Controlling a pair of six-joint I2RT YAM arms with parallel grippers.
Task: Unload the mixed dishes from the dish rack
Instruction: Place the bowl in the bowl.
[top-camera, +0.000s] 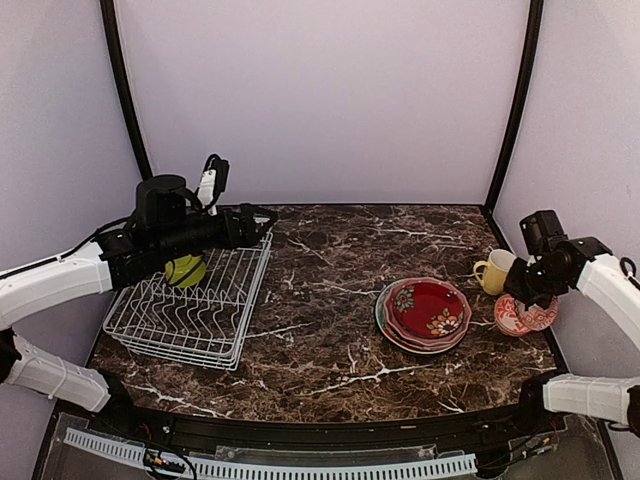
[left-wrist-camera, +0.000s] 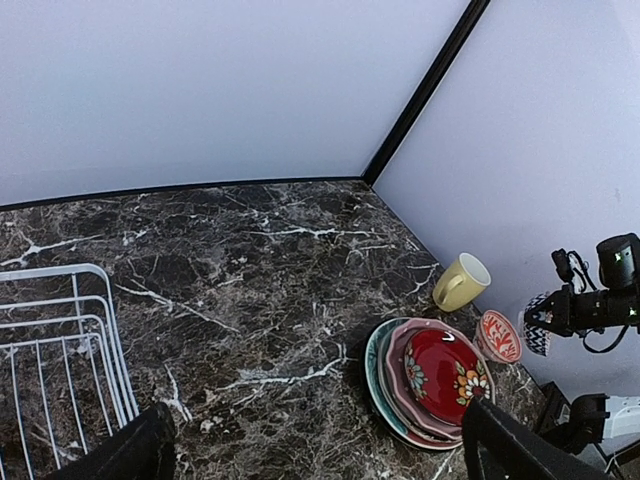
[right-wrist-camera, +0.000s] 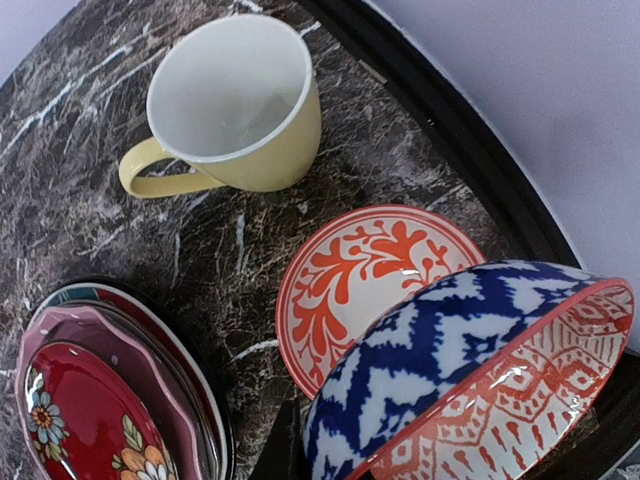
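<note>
The white wire dish rack (top-camera: 190, 312) stands at the left with a lime-green bowl (top-camera: 185, 270) in it. My left gripper (top-camera: 258, 224) hovers above the rack's far end, open wide and empty, its dark fingers (left-wrist-camera: 520, 450) framing the bottom of the left wrist view. At the right sit a stack of plates (top-camera: 425, 312) with a dark red floral one on top, a pale yellow mug (top-camera: 495, 270) and a red-white bowl (right-wrist-camera: 360, 280). My right gripper (top-camera: 522, 290) is shut on the rim of a tilted blue-white bowl (right-wrist-camera: 470, 380), held just above the red-white bowl.
A black frame edge (right-wrist-camera: 470, 150) and the pale wall run close behind the mug and bowls at the right. Bare marble table (top-camera: 320, 260) lies between the rack and the plates.
</note>
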